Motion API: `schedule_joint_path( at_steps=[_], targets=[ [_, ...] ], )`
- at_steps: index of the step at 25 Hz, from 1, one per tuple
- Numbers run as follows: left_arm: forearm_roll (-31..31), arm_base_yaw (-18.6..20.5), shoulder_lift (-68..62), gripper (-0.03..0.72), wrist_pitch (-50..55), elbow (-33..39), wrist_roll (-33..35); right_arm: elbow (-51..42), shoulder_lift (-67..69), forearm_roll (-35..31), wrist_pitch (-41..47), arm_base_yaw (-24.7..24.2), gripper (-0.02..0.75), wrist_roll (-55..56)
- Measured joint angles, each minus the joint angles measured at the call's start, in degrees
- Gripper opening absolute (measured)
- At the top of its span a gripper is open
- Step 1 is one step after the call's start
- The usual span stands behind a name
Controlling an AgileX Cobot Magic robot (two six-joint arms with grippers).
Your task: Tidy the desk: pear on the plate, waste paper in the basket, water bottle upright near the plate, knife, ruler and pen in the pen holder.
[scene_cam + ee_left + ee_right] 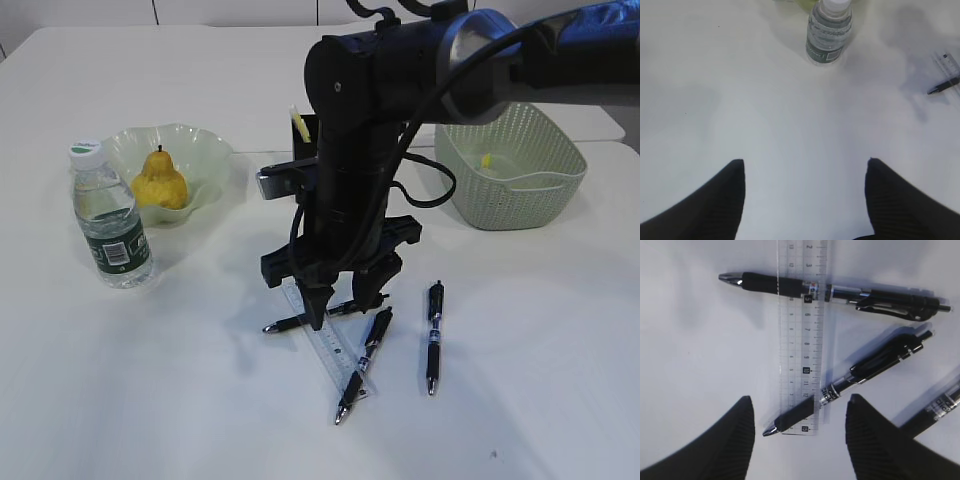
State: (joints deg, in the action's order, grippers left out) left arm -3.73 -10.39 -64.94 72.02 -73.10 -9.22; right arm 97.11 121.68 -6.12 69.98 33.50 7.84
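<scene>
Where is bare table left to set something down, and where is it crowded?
Free: the front left, below the water bottle and left of the ruler; also the front right, below the basket. Crowded: the middle, where three pens and the ruler lie under the right gripper.

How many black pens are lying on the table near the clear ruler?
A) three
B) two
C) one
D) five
A: one pen crosses the ruler at its far end, a second pen lies across its near end, and a third pen lies apart to the right.
</scene>
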Motion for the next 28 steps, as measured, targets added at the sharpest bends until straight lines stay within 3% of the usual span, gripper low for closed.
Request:
schedule_joint_path(
  at_steps=[28],
  targets=[
    [-0.2, 0.0, 0.0, 0.527, 0.0, 0.0, 0.0, 0.0, 5.7, -0.7, -5.0, 0.0, 0.464, 1.6]
  ],
)
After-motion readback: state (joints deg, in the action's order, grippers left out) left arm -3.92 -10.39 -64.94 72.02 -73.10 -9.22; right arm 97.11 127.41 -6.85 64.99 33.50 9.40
